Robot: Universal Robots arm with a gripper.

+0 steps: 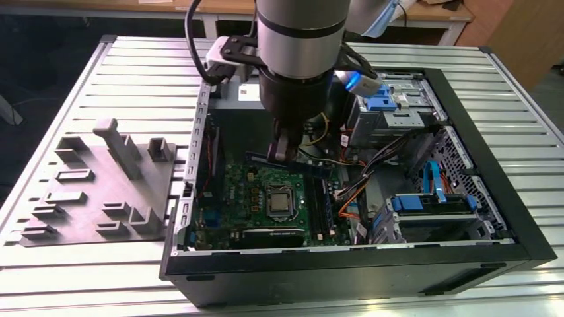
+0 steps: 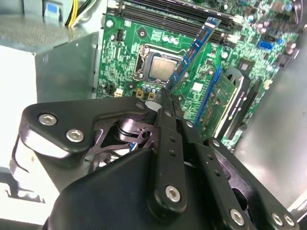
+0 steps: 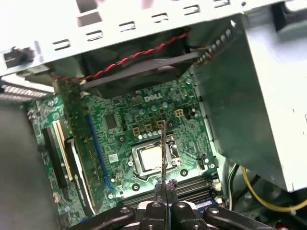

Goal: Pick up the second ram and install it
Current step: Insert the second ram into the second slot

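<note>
The arm [image 1: 300, 39] reaches down into the open case [image 1: 502, 224], which lies on its side on the slatted worktop [image 1: 132, 66]. The gripper [image 1: 282, 155] hangs over the board [image 1: 234, 191], just far of the CPU [image 1: 280, 201].

The fingers [image 2: 168, 110] are closed on the ram [image 2: 192, 52], pinching it near its middle. In the second wrist view the stick juts out from the fingertips at a slant, its blue-green face and row of chips in sight. One end points toward the black slots [image 2: 163, 17] on the other side of the CPU. In the first wrist view the ram is seen edge-on as a thin line running out from the fingertips across the CPU socket. In the exterior view it shows as a dark bar lying crosswise under the gripper, from the exterior view's left to its right. It is held in the air above the board and sits in no slot.

An expansion card [image 2: 225, 105] stands on edge in the board beside the CPU. Drive bays with blue fittings [image 1: 387, 102] fill the far part of the case on the exterior view's right, with bundles of cables [image 1: 352, 198] between them and the board. On the worktop, at the exterior view's left of the case, lies a grey fixture [image 1: 97, 191] with raised blocks and posts.
</note>
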